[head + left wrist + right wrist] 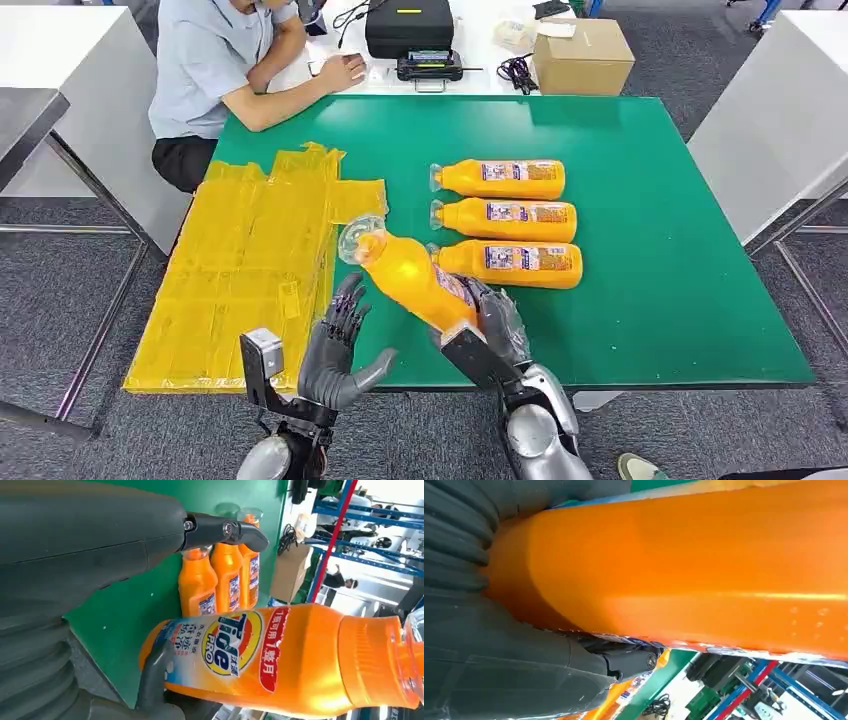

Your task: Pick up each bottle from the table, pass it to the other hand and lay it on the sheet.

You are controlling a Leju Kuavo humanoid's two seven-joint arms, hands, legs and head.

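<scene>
Handover step, by my read. Right hand (pixel 497 322) grips a bottle (pixel 410 275) by its base, cap angled toward the left hand (pixel 340 350), whose fingers are spread wide and empty just beside the body. Next: left fingers close around it, then right lets go. Sheet (pixel 250 270) lies beyond the left fingers; three bottles (pixel 505 222) wait on the table (pixel 680 250).

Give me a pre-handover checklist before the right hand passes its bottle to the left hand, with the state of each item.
1. Right hand grips the held bottle at its base end: ok.
2. Left hand has fingers apart and holds nothing, ready to receive: ok.
3. Left hand touching the held bottle: not ok, a gap shows.
4. Held bottle's cap end points toward the yellow sheet: ok.
5. Three bottles lie side by side on the green table, apart from the handover: ok.
6. Firmness of the right hand's grip: cannot tell.
</scene>
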